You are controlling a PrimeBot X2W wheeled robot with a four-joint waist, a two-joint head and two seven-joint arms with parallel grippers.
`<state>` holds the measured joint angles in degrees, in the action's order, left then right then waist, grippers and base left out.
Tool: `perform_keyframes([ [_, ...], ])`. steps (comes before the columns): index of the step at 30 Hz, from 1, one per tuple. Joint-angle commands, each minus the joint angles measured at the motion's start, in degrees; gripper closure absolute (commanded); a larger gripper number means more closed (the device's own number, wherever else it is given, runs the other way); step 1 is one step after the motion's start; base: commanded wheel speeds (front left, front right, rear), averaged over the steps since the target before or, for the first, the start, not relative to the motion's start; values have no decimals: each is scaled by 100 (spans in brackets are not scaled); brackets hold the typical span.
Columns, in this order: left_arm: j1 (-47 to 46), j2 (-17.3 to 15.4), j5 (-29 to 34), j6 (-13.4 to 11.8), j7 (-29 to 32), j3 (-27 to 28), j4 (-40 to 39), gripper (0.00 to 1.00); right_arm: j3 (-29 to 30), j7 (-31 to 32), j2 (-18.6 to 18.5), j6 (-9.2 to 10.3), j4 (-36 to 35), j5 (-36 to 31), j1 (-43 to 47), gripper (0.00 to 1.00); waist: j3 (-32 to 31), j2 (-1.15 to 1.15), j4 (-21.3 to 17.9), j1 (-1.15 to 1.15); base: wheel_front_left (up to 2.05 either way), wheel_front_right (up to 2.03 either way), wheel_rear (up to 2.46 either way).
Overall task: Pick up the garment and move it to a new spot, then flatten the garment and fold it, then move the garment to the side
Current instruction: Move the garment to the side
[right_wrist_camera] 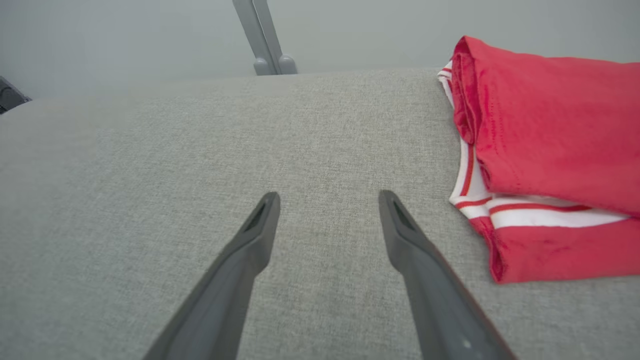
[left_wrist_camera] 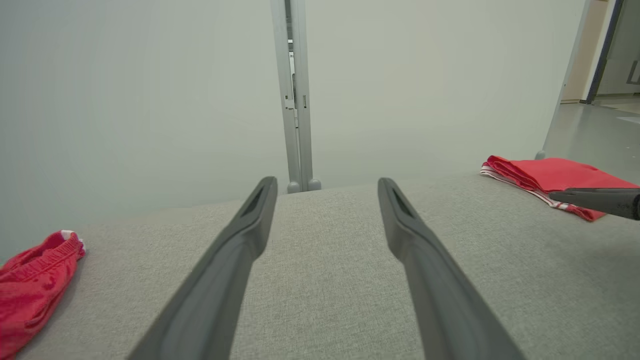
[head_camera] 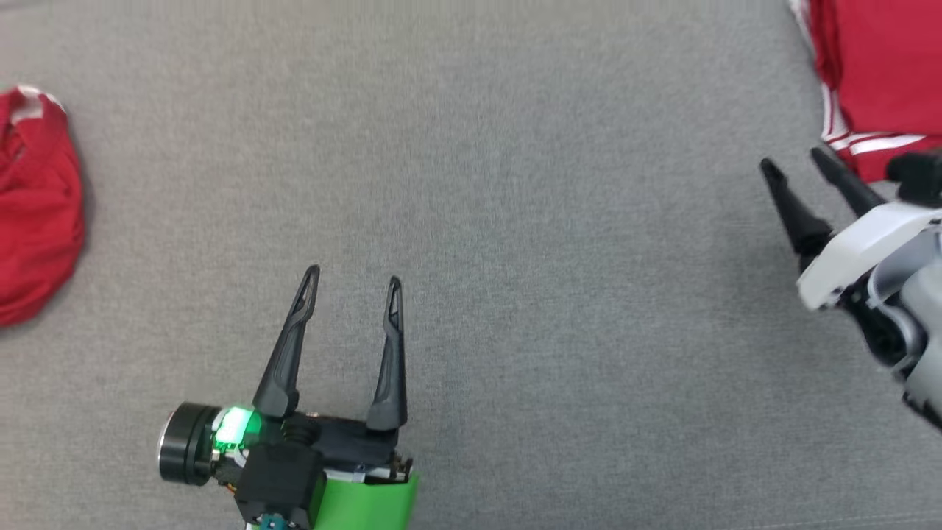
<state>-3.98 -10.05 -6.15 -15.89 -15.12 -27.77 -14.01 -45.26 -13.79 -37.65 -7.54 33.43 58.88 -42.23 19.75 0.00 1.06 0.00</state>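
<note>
The garment is red with white stripes and lies folded at the far right of the grey fabric surface. In the right wrist view the garment sits just right of my right gripper, whose fingers are spread with nothing between them. From the head, my right gripper stands open just left of the garment's near corner, apart from it. My left gripper is open and empty over bare surface at the lower middle. In the left wrist view my left gripper points at the far edge, the garment at right.
A second red garment, crumpled with a white-trimmed band, lies at the surface's left edge, and this crumpled piece appears at the lower left of the left wrist view. A pale wall with a grey post stands behind the surface's far edge.
</note>
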Motion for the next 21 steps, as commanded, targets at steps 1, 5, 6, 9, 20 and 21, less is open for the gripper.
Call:
perform_keyframes([
  [1,142,10,3,53,-1,72,57,0,-17,-77,78,10,-43,-105,197,0,-855,0,-141,0,0,0,0],
  [5,537,172,-95,171,-1,454,206,0,578,-141,500,11,-292,-928,800,0,-1189,0,-196,0,0,0,0],
  [6,618,207,-124,191,-1,535,227,0,778,-138,605,11,-365,-1185,985,0,-1248,0,-202,0,0,0,0],
  [9,889,305,-195,327,-1,808,331,0,1608,-137,1038,10,-687,-2039,1668,0,-1499,0,-232,0,0,0,0],
  [20,1585,572,-223,825,-1,1720,781,0,3329,-139,2419,10,-2122,-4079,3755,0,-2125,0,-329,0,0,0,0],
  [21,1619,593,-240,858,-1,1794,819,0,3403,-139,2493,11,-2208,-4127,3849,0,-2157,0,-332,0,0,0,0],
])
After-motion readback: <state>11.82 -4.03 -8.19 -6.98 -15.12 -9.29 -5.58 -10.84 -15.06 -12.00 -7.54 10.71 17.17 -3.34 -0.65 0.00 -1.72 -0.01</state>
